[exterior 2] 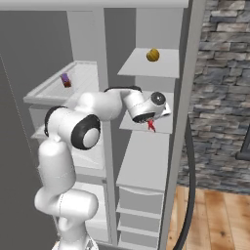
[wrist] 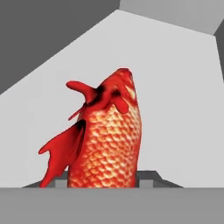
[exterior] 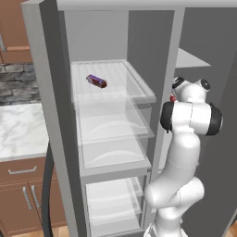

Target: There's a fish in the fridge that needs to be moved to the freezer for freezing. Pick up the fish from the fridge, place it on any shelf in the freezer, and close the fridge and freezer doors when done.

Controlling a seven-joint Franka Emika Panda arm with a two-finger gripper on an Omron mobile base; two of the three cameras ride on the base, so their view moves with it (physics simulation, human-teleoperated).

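Hand view: fish [wrist: 109, 140] hiding fingertips.

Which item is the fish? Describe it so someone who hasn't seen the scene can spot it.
Find the tall grey unit and its narrower section, the freezer, with solid pale shelves. At the second shelf from the top, the gripper holds the fish just above the shelf. It is red-orange, scaly and finned in the hand view, unlike the yellow ball one shelf up or the purple cylinder in the fridge.

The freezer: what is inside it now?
A yellow ball on an upper shelf; lower, the hand holding the fish over another shelf. The arm covers part of it.
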